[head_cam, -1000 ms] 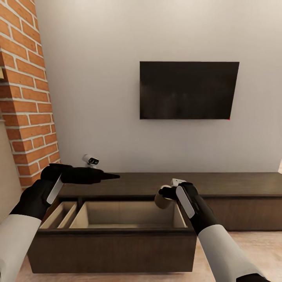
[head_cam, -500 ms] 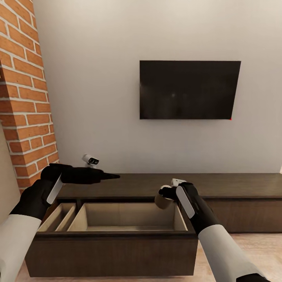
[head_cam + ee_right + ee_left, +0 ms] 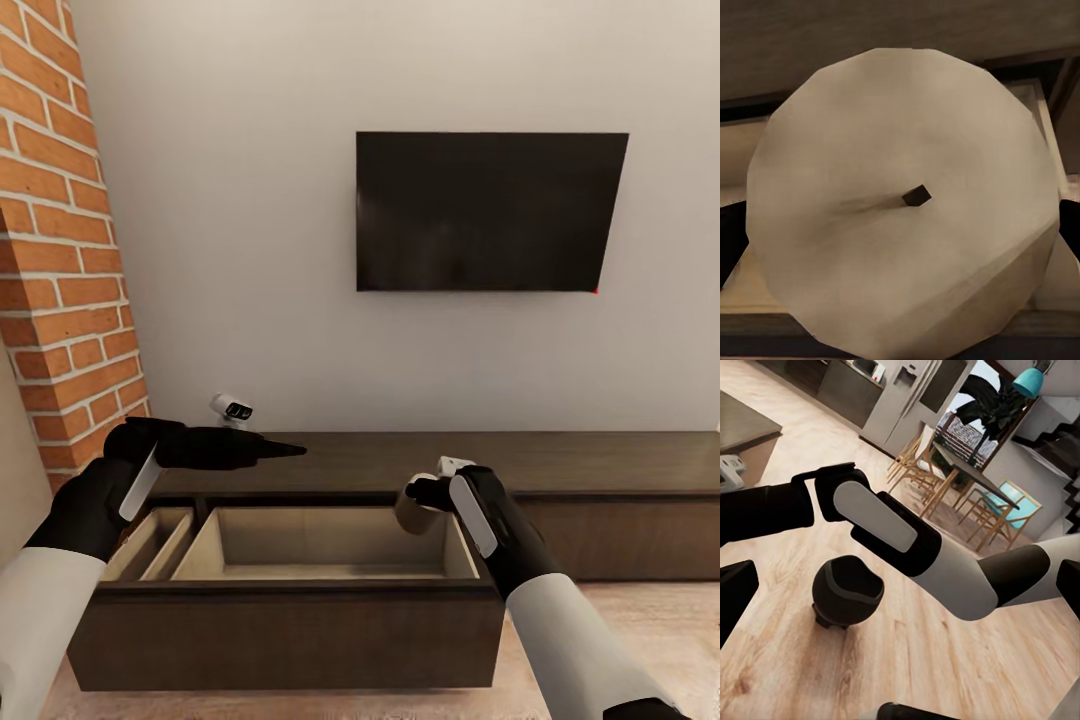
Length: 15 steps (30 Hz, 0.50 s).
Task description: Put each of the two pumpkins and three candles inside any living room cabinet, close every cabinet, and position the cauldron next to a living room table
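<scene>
Matt dark wood cabinet (image 3: 560, 465); waxy cream candle (image 3: 900, 202).

Two robot arms reach in from the lower corners of the head view. Each forearm is a smooth white tube that changes to glossy black at the wrist. The left arm (image 3: 60, 560) has a black, rounded wrist housing with a narrow white-grey strip along its side, and ends in a left gripper (image 3: 285, 451) tapering to a slim black point. A small white camera module (image 3: 232, 408) with a dark lens face sits above it. The right arm (image 3: 560, 620) matches, with a white oblong panel on its black wrist. In the left wrist view, that panel (image 3: 874, 516) is pill-shaped, on jointed black segments.
</scene>
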Motion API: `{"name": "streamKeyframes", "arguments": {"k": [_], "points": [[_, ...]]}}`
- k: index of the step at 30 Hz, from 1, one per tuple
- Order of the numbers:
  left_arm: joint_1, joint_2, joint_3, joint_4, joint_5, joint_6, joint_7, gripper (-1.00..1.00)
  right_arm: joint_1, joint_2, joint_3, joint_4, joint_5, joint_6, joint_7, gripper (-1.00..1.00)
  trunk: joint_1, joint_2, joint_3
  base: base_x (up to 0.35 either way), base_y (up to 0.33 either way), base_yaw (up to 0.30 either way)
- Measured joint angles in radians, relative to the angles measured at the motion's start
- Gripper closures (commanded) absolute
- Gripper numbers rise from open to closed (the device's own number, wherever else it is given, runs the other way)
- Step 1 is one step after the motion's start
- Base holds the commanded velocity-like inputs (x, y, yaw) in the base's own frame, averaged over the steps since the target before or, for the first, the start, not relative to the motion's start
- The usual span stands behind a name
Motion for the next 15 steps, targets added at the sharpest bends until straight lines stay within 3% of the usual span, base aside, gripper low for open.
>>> {"name": "streamKeyframes", "arguments": {"k": [15], "points": [[0.000,0.000,0.000,0.000,0.000,0.000,0.000,-1.00,0.000,0.000,0.001,0.005,0.002,0.000,0.000,1.00,0.007,-0.004,-0.058,0.000,0.000,0.000]]}}
